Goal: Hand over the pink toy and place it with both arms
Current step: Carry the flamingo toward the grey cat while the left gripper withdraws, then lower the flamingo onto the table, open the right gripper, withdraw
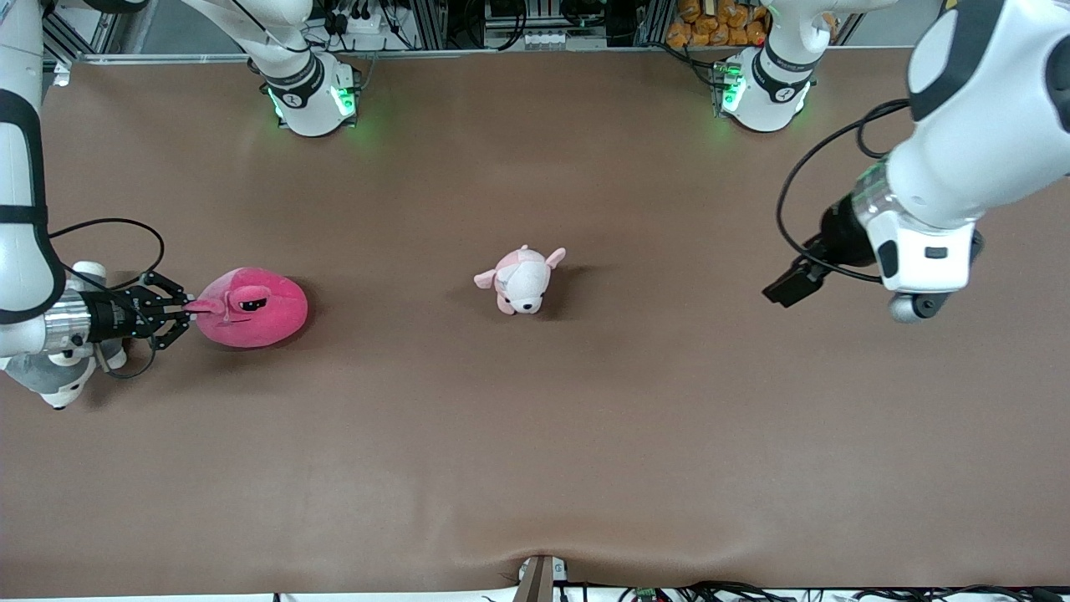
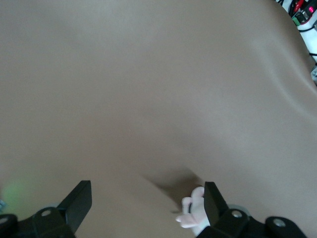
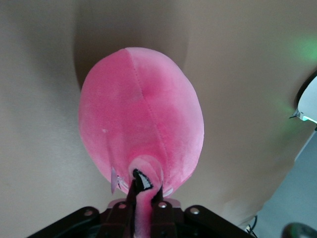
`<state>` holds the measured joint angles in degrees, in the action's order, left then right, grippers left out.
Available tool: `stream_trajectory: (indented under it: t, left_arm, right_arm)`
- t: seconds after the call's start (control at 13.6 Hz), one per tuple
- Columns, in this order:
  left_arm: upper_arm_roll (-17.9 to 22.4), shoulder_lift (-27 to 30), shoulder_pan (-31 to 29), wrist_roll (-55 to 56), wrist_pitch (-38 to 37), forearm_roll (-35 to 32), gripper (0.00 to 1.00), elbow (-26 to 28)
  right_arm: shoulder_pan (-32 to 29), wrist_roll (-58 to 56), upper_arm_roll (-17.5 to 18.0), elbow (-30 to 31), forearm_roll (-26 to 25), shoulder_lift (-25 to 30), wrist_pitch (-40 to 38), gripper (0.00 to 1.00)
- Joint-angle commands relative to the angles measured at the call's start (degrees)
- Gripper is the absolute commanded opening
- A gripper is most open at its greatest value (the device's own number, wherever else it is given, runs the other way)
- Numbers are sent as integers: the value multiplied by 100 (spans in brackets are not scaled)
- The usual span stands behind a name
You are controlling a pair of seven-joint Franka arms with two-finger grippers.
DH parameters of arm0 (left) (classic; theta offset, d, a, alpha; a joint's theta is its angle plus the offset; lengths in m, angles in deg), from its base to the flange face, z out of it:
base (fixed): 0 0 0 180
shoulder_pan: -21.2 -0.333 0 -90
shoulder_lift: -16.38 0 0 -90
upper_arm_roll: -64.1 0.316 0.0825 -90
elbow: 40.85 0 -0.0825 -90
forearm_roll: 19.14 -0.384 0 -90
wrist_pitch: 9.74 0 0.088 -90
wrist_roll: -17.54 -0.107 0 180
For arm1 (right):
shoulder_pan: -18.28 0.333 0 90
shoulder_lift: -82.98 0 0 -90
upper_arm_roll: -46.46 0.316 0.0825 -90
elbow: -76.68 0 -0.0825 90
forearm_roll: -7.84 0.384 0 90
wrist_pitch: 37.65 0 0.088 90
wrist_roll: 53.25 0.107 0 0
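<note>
The pink toy, a round hot-pink plush with black half-lidded eyes, lies on the brown table toward the right arm's end. My right gripper is shut on its protruding snout above the table. In the right wrist view the toy fills the middle, and the snout is pinched between the black fingers. My left gripper hangs in the air over the left arm's end of the table, apart from the toy. In the left wrist view its fingers stand wide apart and empty.
A small pale pink-and-white puppy plush lies at the table's middle; it also shows in the left wrist view. A grey-and-white plush lies under the right arm's wrist. The arm bases stand along the table's edge farthest from the front camera.
</note>
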<state>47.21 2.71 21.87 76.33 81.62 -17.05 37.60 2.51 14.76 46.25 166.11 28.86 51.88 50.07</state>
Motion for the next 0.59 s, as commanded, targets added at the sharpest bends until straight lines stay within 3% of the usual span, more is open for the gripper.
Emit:
stream_trajectory:
  t: [0.0, 0.29, 0.51]
  left_arm:
    - [-34, 206, -181, -1006, -302, -409, 100, 30]
    - [-60, 373, -479, -2580, -426, -789, 100, 12]
    - [88, 820, -560, -3425, -444, -780, 100, 117]
  right_arm:
    - [-22, -287, 117, -161, 77, 51, -254, 100]
    - [-31, -508, 117, -1617, 34, 95, -1071, 100]
    - [56, -578, 214, -2269, 77, 340, -1590, 100]
